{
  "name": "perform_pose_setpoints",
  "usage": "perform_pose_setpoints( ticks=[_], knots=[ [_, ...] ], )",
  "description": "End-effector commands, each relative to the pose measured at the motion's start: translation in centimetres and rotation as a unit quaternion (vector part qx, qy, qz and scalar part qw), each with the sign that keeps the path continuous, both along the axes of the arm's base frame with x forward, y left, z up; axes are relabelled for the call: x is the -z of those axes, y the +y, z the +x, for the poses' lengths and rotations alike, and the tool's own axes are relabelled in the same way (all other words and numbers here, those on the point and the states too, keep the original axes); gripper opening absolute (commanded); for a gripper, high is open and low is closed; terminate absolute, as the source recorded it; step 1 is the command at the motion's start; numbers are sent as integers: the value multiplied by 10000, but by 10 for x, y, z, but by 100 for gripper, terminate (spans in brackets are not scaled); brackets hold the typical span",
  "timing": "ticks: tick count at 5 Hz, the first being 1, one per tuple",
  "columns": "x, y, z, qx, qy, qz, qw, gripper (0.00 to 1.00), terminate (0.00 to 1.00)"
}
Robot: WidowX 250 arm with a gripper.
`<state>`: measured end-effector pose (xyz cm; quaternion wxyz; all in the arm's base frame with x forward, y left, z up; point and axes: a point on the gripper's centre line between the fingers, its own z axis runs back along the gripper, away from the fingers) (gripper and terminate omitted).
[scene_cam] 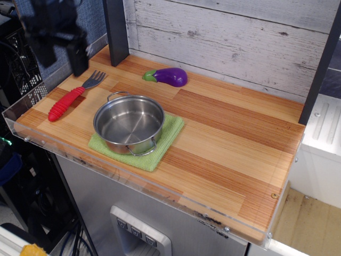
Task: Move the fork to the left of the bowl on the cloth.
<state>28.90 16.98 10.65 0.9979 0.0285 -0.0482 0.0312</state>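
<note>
hand point(60, 50) — motion-blurred, jaws unclear | cloth point(171, 128) — mostly under bowl point(129, 124)

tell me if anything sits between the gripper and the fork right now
Nothing visible does. The gripper hangs above the table's back-left corner, blurred, and the fork lies uncovered on the wood just below it. The bowl on the cloth and the eggplant sit off to the side.

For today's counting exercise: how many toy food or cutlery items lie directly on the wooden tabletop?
2. The fork lies at the table's left end, left of the bowl; the purple eggplant lies near the back wall. None seems hidden.
</note>
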Motion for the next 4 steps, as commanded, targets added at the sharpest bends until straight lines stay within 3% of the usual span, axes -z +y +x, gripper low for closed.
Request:
perform_pose_setpoints(
  ticks=[1, 4],
  knots=[
    [-33, -53, 11, 120, -259, -230, 9993, 100, 0],
    [-33, -63, 12, 307, -222, -119, 9992, 100, 0]
  ],
)
